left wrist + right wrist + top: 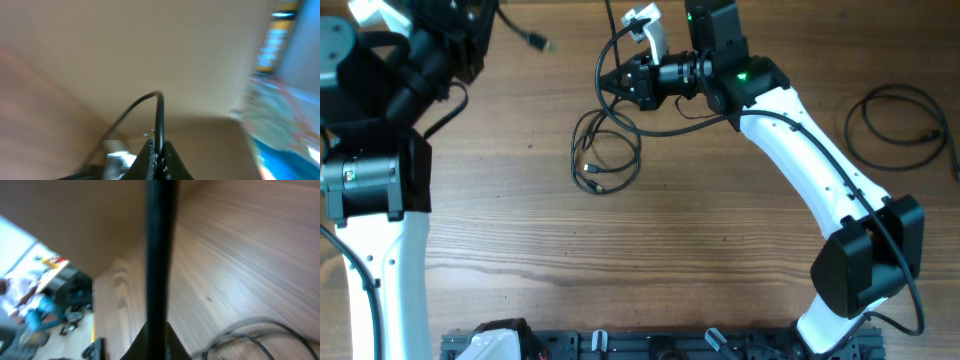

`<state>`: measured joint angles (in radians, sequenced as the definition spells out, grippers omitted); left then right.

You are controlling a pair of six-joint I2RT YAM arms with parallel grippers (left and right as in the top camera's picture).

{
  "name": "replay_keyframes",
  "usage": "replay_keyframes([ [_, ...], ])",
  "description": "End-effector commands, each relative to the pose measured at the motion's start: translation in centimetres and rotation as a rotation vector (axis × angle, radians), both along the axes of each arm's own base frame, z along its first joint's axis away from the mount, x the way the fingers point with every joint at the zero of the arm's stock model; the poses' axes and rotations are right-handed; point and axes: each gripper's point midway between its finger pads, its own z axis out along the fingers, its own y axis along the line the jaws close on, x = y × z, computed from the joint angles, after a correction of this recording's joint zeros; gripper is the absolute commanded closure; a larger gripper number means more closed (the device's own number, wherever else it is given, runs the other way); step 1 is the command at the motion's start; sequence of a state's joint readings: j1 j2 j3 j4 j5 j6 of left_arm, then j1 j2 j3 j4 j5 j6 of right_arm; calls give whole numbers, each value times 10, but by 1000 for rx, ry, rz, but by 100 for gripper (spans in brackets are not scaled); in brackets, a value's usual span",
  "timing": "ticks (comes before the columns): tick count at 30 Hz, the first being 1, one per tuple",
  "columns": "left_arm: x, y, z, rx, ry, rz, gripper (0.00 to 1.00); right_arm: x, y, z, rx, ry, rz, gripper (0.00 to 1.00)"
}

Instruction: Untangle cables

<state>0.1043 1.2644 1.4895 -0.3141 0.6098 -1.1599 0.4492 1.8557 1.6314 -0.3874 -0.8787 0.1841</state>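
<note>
The looped bundle (592, 180) of thin black cable lies loose on the wooden worktop (700, 230), roughly mid-width and toward the far edge; its small plugs sit at its near-left side.

The right arm (800, 150) reaches in from the near-right corner and ends just above and beyond the bundle; the right jaws are closed tight on a thin black strand (157, 255). In the right wrist view this strand runs straight up from the pinched jaw tips, taut and close to the lens. In the same view the bundle's loops (250, 332) rest on the wood down to the right of the strand; whether the held strand belongs to the bundle I cannot tell.

The left arm (390, 260) stands well to the left of the bundle, and its end is hidden under dark housing in the overhead view. In the left wrist view, which is blurred, the left jaws are pinched narrow on another thin cable (159, 120); it rises from the tips and bends over to the left. A small metal-tipped plug (536, 42) hangs above the worktop, up and to the left of the bundle.

A separate coil (880, 93) of black cable lies well to the right of the bundle, apart from both arms' jaws.
</note>
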Motion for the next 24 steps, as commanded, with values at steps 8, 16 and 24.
replay_keyframes([
  [8,20,40,-149,364,421,109,76,3,-65,7,-307,117,-383,96],
  [16,23,8,-235,560,585,-132,68,-8,-75,13,-337,220,-438,96],
  [24,19,-39,-316,626,758,-335,69,-10,-73,40,-296,197,-428,96],
])
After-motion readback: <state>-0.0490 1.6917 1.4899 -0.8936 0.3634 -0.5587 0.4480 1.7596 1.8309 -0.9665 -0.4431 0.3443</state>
